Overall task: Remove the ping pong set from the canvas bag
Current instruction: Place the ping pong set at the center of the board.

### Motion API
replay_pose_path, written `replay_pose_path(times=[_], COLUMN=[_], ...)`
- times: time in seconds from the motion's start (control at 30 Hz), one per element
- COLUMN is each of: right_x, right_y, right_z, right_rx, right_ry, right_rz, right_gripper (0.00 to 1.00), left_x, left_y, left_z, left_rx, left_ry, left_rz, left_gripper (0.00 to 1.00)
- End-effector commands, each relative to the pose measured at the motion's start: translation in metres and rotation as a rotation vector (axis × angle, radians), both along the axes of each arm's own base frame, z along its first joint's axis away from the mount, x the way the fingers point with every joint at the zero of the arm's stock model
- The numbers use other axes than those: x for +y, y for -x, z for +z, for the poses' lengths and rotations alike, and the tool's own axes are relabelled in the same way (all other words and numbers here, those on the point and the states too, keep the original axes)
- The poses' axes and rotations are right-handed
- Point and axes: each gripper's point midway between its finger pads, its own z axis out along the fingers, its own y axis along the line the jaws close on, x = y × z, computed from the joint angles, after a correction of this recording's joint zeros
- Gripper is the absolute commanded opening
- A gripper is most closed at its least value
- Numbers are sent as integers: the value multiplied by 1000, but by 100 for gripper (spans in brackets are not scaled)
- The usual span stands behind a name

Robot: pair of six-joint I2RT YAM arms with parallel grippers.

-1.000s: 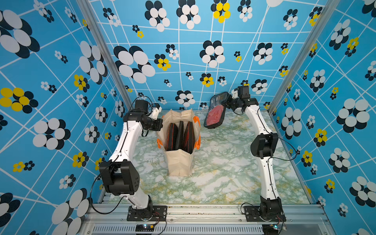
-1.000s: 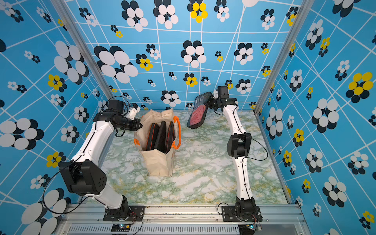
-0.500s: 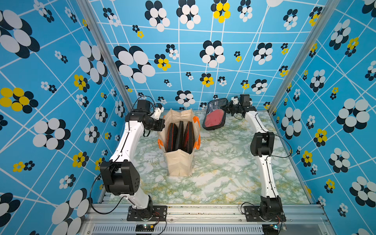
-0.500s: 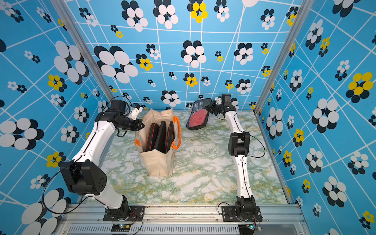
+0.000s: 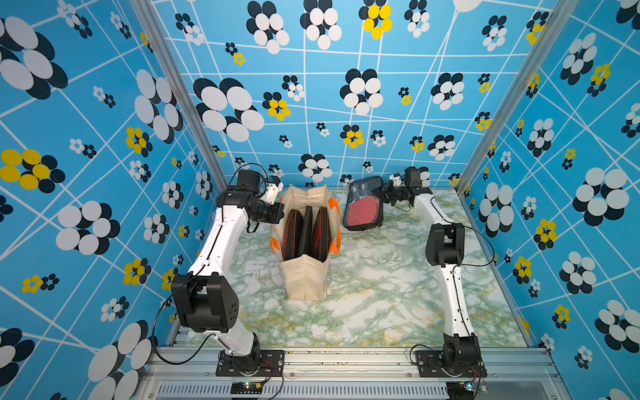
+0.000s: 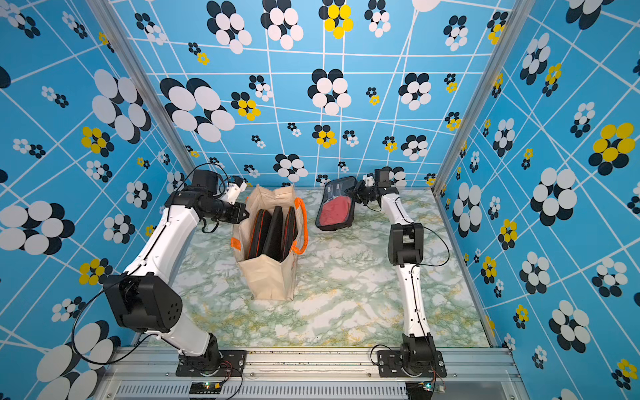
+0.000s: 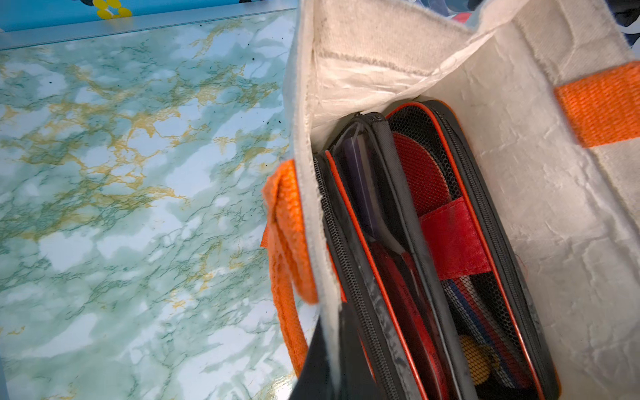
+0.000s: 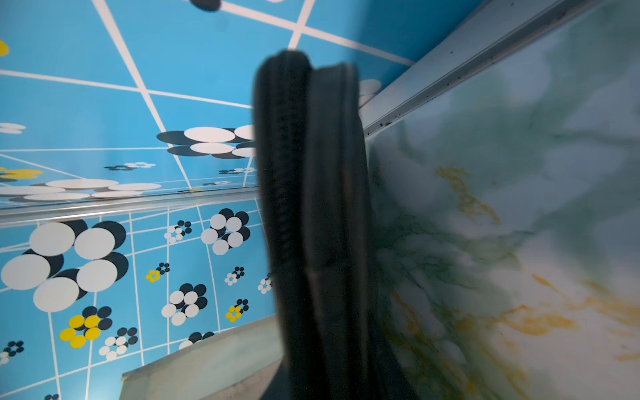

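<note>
In both top views, the canvas bag (image 5: 304, 277) (image 6: 270, 277) stood upright and open near the middle of the marbled counter (image 5: 381, 294), with black cases (image 5: 304, 232) set on edge inside. The left tool (image 5: 278, 212) was clenched on the bag's rim. A ping pong set (image 5: 363, 209) (image 6: 334, 207), red paddle showing through its cover, sat outside the bag toward the back wall. The right tool (image 5: 382, 193) was at its edge, gripping the set. The left wrist view looked into the bag (image 7: 519, 207) at the cases (image 7: 450, 242), beside an orange handle (image 7: 287, 225). The right wrist view showed the set (image 8: 311, 207) edge-on and blurred.
</note>
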Motion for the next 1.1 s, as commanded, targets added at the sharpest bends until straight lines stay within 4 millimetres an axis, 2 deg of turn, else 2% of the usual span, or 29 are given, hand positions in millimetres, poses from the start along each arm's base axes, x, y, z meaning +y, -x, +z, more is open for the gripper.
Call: replay_pose_path(times=[0.0,0.13,0.3,0.5,0.77,0.93,1.07], right_x=[7,3,-5,-29,-61,-76,-67], right_y=[3,5,6,18,38,51,64], right_z=[6,0,-1,4,7,24,56], right_rx=[-18,1,23,54,115,117,74], right_ry=[-13,9,53,254,460,572,619], right_rz=[28,17,-1,-38,-71,-102,-101], right_gripper=[36,48,54,64,66,66,66], left_x=[-2,0,2,3,2,2,3], left_y=[2,4,7,8,7,7,8], left_z=[17,17,15,15,19,18,16], left_rx=[-46,-48,-45,-50,-64,-60,-59], left_ry=[-1,-10,-24,-25,-19,-18,-21], left_rz=[0,3,2,7,7,7,10], left_gripper=[0,2,6,11,14,14,14])
